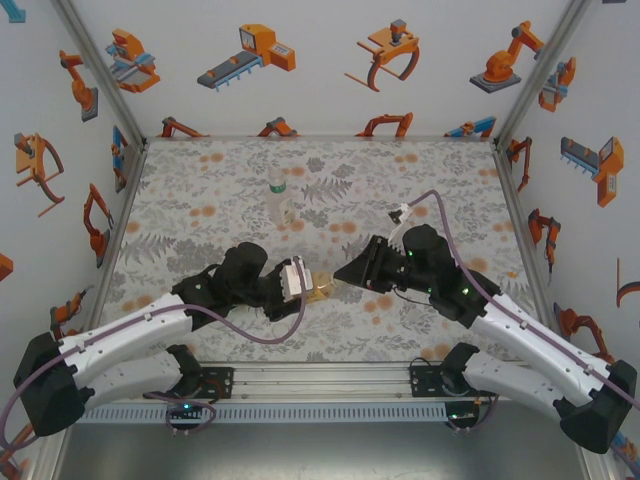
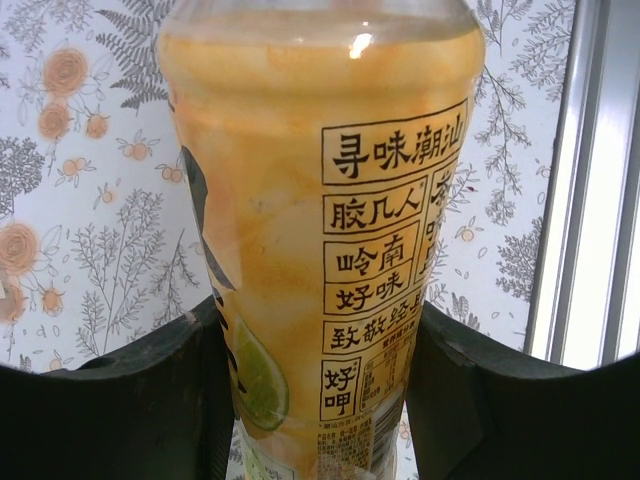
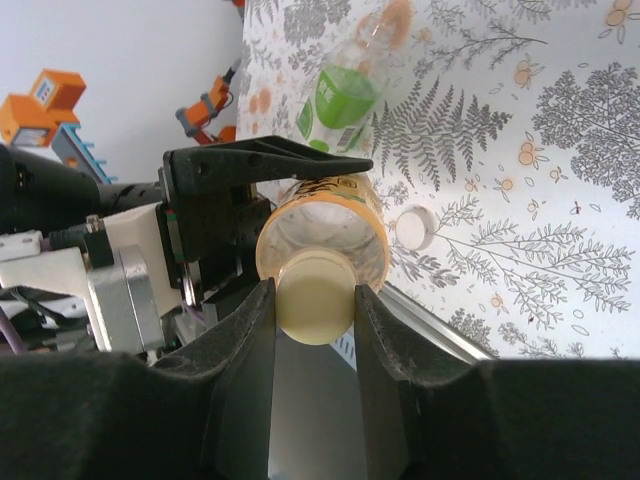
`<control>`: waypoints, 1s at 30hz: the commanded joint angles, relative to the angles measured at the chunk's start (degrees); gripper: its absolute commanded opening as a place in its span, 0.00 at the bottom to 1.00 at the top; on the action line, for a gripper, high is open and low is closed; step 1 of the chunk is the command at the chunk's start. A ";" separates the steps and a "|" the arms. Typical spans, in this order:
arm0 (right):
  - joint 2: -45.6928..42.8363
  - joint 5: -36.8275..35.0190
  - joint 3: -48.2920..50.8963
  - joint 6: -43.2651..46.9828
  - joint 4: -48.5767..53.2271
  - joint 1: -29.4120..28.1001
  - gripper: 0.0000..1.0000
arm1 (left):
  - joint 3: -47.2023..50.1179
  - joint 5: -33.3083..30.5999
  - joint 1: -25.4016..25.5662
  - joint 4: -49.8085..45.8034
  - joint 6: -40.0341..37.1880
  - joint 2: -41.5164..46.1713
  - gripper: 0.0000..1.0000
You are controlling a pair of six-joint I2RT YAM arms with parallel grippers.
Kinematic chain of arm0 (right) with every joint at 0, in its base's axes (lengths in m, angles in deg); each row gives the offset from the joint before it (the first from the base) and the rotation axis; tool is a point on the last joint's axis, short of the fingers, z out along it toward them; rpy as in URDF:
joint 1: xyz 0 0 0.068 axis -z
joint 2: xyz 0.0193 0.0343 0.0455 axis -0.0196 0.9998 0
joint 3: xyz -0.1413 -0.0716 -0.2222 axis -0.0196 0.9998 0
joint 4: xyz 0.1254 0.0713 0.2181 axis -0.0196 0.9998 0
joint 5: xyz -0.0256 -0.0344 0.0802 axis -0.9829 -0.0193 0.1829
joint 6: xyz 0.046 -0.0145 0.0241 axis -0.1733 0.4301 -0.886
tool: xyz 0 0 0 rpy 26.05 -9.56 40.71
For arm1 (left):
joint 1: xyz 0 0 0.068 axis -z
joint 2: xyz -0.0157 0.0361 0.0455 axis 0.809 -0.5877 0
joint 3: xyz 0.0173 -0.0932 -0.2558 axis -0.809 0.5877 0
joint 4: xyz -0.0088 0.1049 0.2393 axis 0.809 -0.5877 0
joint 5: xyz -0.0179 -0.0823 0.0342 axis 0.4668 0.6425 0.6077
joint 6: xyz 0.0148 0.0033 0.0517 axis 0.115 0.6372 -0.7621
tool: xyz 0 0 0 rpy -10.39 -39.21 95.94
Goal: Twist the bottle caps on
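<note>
The amber-yellow bottle (image 2: 330,230) is held sideways above the mat, and my left gripper (image 2: 320,400) is shut on its lower body. In the top view the bottle (image 1: 322,291) spans the gap between my left gripper (image 1: 305,283) and my right gripper (image 1: 345,277). A pale bottle cap (image 3: 315,295) sits at the bottle's neck end, and my right gripper (image 3: 315,300) is shut on it, a finger on each side. The bottle's shoulder (image 3: 372,232) rings the cap from behind. A second whitish cap (image 3: 413,227) lies loose on the mat.
A clear bottle with a green label (image 3: 345,95) rests on the patterned mat toward the back (image 1: 278,195). The metal rail (image 2: 590,180) at the table's near edge runs close under the arms. Printed walls enclose the table on three sides.
</note>
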 commanded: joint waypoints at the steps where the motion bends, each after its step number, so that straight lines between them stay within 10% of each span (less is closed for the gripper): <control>1: 0.43 -0.59 -0.34 -3.35 3.84 -0.65 0.03 | -1.04 1.31 0.69 9.90 -0.62 0.08 0.00; 15: -2.11 -1.80 -5.78 9.46 7.74 -0.61 0.66 | -0.73 5.27 0.68 8.21 -1.76 0.78 0.00; 30: -7.10 3.80 -13.16 47.68 12.97 -0.65 0.65 | -2.02 13.15 0.76 4.32 -1.65 1.07 0.00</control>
